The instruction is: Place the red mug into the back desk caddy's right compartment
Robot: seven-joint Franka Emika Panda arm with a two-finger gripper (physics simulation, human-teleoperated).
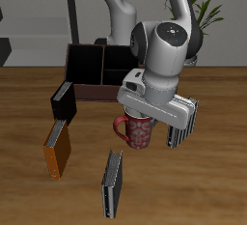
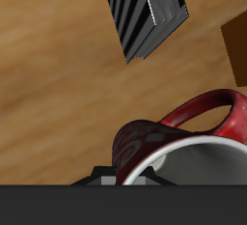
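Observation:
The red mug (image 1: 135,130) with its pale speckles sits under my gripper (image 1: 141,121), about mid-table in the exterior view. In the wrist view the red mug (image 2: 198,137) is at the lower right, white inside, with its handle loop pointing away. Its rim wall runs between the fingers of my gripper (image 2: 125,179), which is shut on it. I cannot tell whether the mug rests on the table or is lifted off it. The back desk caddy (image 1: 99,92) stands farther back by the robot's base. Its wide brown-walled end cell, the right compartment (image 1: 83,65), is open.
A black-and-white striped book (image 1: 181,123) (image 2: 150,12) stands close beside the mug. A black book (image 1: 61,98) leans near the caddy's corner. An orange-brown book (image 1: 56,150) and a dark grey book (image 1: 113,183) lie nearer the table's front edge.

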